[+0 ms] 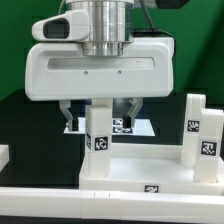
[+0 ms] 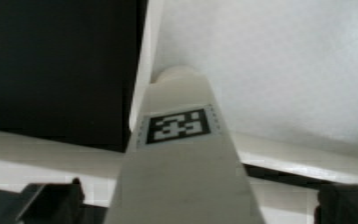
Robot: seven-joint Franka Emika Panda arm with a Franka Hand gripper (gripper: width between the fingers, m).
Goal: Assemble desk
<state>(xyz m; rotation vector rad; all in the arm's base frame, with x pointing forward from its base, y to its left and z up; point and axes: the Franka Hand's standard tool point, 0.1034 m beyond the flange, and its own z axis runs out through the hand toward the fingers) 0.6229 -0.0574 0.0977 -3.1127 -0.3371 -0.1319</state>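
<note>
We see the gripper hanging low over the desk's tabletop, its fingers spread wide on either side of an upright leg and not touching it. That leg stands on the tabletop's near edge, toward the corner on the exterior view's left, its marker tag facing the camera. In the wrist view the same leg rises between the dark fingertips, with a gap on each side, so nothing is pinched.

We judge the step in hand to be fitting this leg into its corner socket, with the jaws open around it, either about to grasp it or having just let go; we cannot tell whether it is fully seated. The next move, as we read it, calls for closing squarely on the leg's flat sides and keeping it vertical, since a tilted grip could jam it in the socket.

A second leg stands upright at the tabletop's corner on the exterior view's right, well apart from the gripper. Behind the fingers lies the marker board. A white piece shows at the exterior view's left edge, too cropped to name. Nothing crowds the gripper.
</note>
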